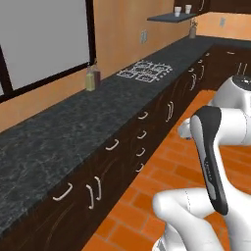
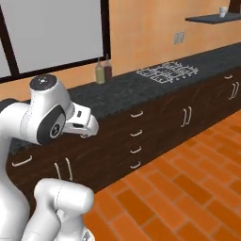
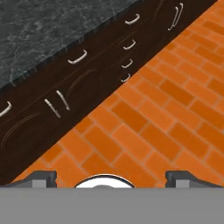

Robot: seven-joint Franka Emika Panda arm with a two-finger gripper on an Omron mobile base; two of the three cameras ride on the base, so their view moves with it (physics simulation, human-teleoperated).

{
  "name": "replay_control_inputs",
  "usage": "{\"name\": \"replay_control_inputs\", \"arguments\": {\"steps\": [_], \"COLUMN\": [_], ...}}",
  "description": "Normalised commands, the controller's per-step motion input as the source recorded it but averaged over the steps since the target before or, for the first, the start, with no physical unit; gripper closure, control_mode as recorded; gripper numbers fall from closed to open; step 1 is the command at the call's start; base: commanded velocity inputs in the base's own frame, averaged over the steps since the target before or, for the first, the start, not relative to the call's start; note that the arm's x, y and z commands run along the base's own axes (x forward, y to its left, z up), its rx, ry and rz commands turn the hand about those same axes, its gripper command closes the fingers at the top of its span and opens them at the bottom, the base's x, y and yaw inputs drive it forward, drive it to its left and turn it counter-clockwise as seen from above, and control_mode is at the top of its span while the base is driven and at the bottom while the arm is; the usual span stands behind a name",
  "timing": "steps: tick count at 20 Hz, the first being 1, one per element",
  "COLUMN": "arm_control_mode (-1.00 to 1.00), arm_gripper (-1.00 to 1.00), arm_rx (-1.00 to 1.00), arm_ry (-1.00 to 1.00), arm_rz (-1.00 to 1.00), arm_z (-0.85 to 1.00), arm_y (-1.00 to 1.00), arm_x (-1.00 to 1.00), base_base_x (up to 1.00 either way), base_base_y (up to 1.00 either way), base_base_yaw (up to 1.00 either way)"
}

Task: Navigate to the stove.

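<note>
At the left, a dark speckled counter (image 1: 59, 132) runs along the orange wall above dark cabinets (image 1: 98, 191) with pale handles, and two bottles (image 1: 91, 78) stand together on it near the window (image 1: 44, 39). Farther right along the same counter, well beyond the bottles, the stove (image 1: 145, 70) lies flat with its pale grates, and a wall shelf (image 1: 171, 17) with two white cups (image 1: 182, 9) hangs past it. The gripper (image 3: 111, 177) points down at the orange brick floor (image 3: 148, 122), its fingertips (image 3: 43, 177) spread wide apart and grasping nothing.
</note>
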Motion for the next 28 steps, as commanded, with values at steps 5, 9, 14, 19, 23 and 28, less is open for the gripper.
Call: {"name": "replay_control_inputs", "arguments": {"steps": [5,9,14,19,23,28], "arm_control_mode": [1.0,1.0,1.0,1.0,1.0,1.0], "arm_gripper": [-1.0,-1.0,-1.0,-1.0,-1.0,-1.0], "arm_rx": [0.0,0.0,0.0,0.0,0.0,0.0], "arm_ry": [0.0,0.0,0.0,0.0,0.0,0.0], "arm_rz": [0.0,0.0,0.0,0.0,0.0,0.0], "arm_z": [0.0,0.0,0.0,0.0,0.0,0.0], "arm_y": [0.0,0.0,0.0,0.0,0.0,0.0], "arm_x": [0.0,0.0,0.0,0.0,0.0,0.0], "base_base_x": [1.0,1.0,1.0,0.98,0.6,0.29], "base_base_y": [-0.79,-0.55,-0.46,-0.75,-1.0,-1.0], "base_base_yaw": [0.22,0.43,0.64,0.57,0.39,0.35]}}
